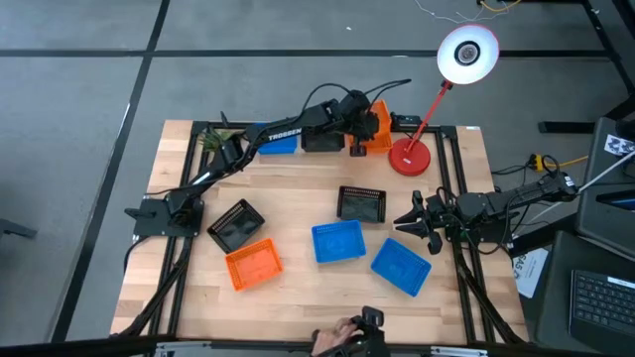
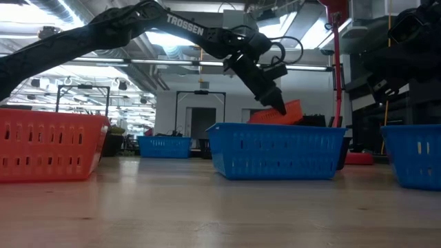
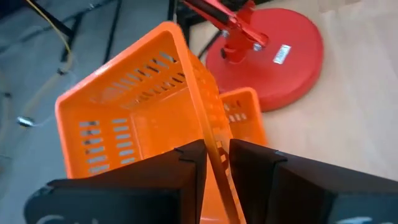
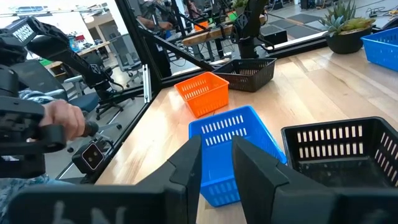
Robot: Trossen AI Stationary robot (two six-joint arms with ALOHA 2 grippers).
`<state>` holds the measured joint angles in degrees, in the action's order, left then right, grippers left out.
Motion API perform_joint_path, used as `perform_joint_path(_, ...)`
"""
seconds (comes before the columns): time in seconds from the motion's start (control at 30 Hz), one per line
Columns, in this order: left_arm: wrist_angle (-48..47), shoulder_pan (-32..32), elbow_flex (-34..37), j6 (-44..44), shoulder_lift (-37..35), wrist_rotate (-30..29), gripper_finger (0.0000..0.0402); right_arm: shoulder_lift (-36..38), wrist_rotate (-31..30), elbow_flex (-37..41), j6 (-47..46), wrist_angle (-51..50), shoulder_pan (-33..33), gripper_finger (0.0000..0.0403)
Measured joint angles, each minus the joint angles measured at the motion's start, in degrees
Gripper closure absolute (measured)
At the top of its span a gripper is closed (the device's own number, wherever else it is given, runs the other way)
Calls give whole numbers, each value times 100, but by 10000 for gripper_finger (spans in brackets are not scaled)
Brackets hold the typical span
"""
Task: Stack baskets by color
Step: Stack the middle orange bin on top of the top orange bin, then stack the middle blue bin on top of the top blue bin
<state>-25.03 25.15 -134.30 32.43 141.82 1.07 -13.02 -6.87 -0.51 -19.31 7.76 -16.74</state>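
The left gripper [image 1: 359, 134] reaches to the far side of the bench [image 1: 298, 188], just beside the red lamp [image 1: 410, 156], and its jaws pinch the wall of a tilted orange basket [image 3: 130, 118]; in the left wrist view the thin orange wall runs up between the two dark fingers [image 3: 186, 168], and a second orange basket [image 3: 239, 115] sits right under it by the lamp base. In the low view the tilted basket shows raised above the bench, behind a blue one. The right gripper [image 1: 405, 221] waits at the right side of the bench, its jaws parted with nothing between them, pointing toward the middle. Near it lie two blue baskets, one at the bench centre [image 1: 338, 241] and one slanted toward the near right [image 1: 401, 266], with a black basket [image 1: 361, 203] just beyond them. On the left lie another black basket [image 1: 236, 225] and an orange basket [image 1: 253, 264] close together. A further blue basket [image 1: 278, 142] sits at the far edge, partly under the left arm, near a potted plant [image 1: 213, 139]. A person's hand [image 4: 62, 121] shows in the right wrist view beyond the bench edge.
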Motion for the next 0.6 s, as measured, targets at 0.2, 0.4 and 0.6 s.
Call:
perform_joint_path(0.2, 158, -97, 0, 128, -2, -51, 342, 2, 0, 0, 2, -2, -2, 315)
perform_joint_path(0.4, 87, -106, 51, 120, 62, -19, 337, 2, 0, 0, 2, -6, -1, 315)
perform_joint_path(0.6, 59, -118, 55, 121, 230, -343, 315, 1, 0, 0, 0, -48, 1, 315)
